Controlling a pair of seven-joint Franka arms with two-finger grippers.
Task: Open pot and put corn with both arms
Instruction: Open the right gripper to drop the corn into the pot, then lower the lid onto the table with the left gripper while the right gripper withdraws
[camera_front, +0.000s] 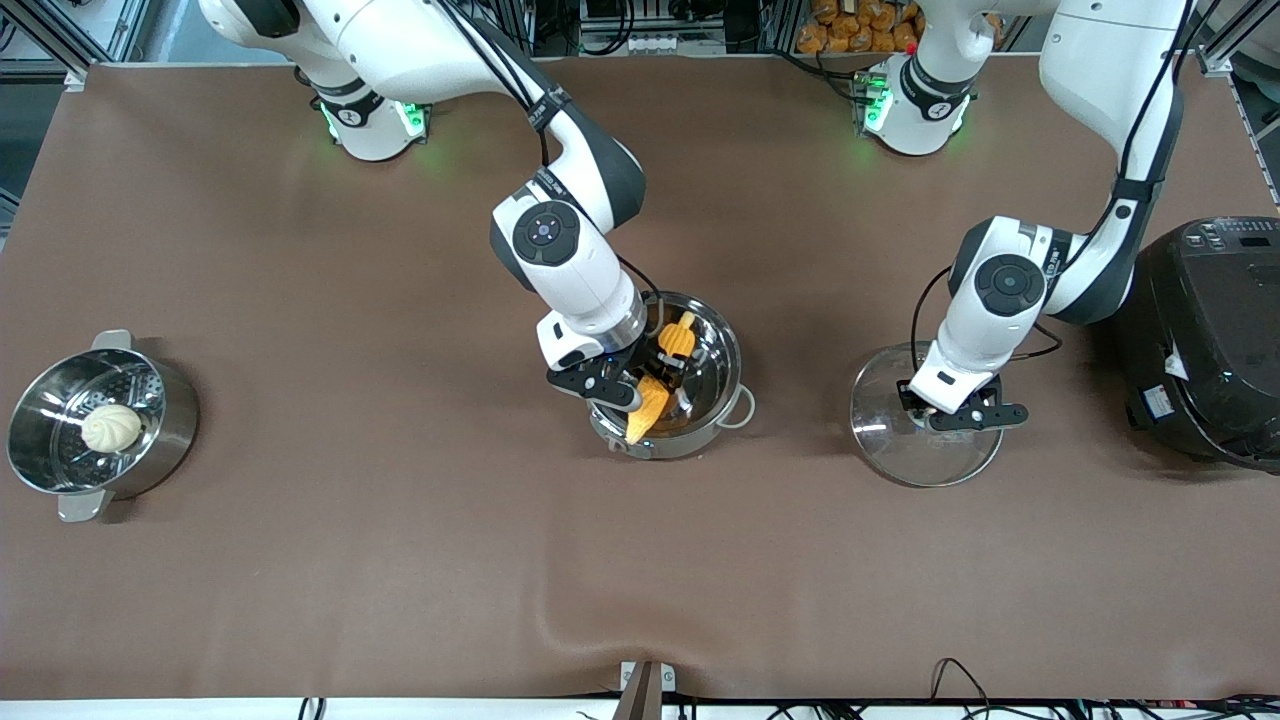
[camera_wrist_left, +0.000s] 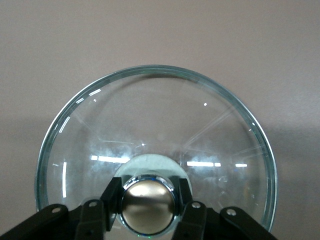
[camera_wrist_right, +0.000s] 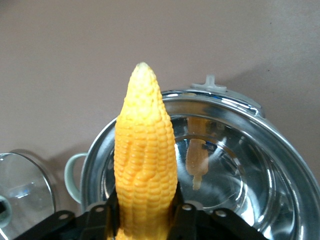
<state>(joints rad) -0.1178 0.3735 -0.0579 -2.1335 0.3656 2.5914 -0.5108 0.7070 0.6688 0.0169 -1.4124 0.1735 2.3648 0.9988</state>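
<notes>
Over the shiny pot (camera_front: 705, 365) the right hand (camera_front: 622, 385) starts to release ridged corn (camera_front: 648, 408); the left hand (camera_front: 955, 412) seemingly grips the glass lid's knob (camera_wrist_left: 148, 210)

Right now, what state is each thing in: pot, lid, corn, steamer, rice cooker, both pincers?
Pot: open, lid off.
Lid: held above the table beside the pot, knob up.
Corn: over the pot, being released.
Right pincer: opening to release corn.
Left pincer: shut on knob.
Steamer: open, bun inside.
Rice cooker: closed.
</notes>
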